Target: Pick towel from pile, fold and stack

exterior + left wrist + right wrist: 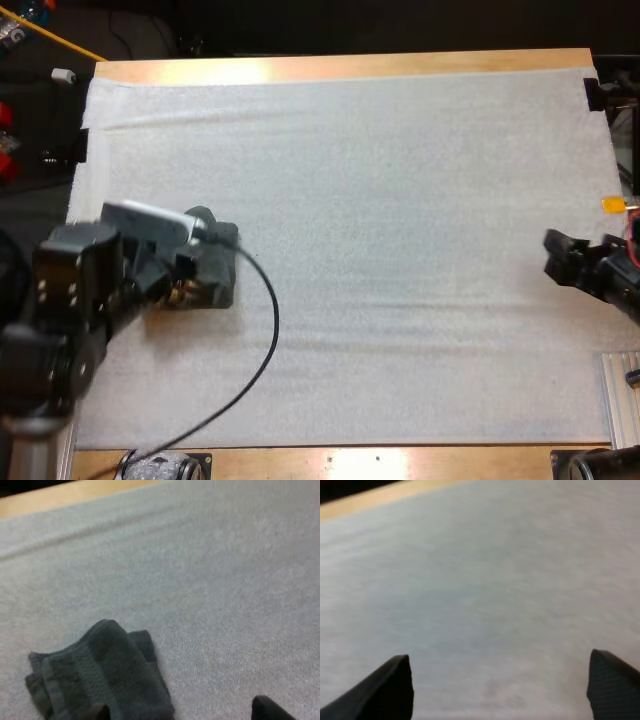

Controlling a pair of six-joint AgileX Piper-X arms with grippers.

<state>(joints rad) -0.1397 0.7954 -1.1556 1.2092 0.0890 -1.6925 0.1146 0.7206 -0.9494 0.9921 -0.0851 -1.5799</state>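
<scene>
The left claw [182,711] is hovering high over the white mat [400,200] with its fingers apart. One finger is at the near edge of the dark towel [100,677] and the other is over bare mat. The towel is lying bunched on the left part of the mat. I judge that the step in hand is picking it up. To do it well, the claw should be centring over one thick fold, descending to the mat, then closing. The right claw [502,690] is moving, fingers apart, over bare mat at the right side of the bench [340,66].
</scene>
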